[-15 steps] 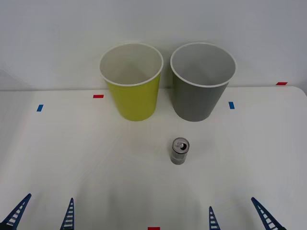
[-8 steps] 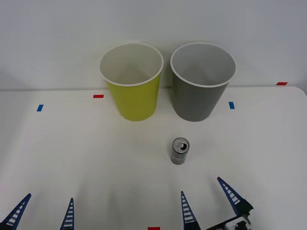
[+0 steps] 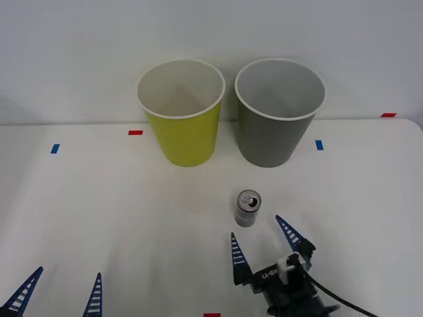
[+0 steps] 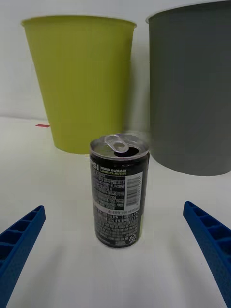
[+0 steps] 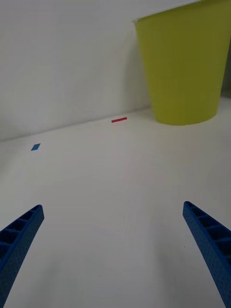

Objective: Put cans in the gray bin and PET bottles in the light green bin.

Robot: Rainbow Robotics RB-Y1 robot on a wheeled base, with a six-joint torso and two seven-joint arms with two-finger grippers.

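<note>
At the near left edge of the white table (image 3: 79,218) the left gripper (image 3: 56,294) sits parked, its blue ribbed fingers spread wide and holding nothing. Further in and to the right, the right gripper (image 3: 262,238) points at the small silver-gray metal drink can (image 3: 248,208), fingers wide apart and empty, tips just short of it. The can stands upright near the table's middle, pull-tab up, and in the right wrist view it sits between the two fingers. To grip well, the gripper should probably advance straight until the fingers flank the can's mid-height, then close evenly so it does not tip. Beyond it stand the large dark gray tapered bin (image 3: 277,135), far right, and the yellow-green tapered bin (image 3: 185,139), far left, side by side.
</note>
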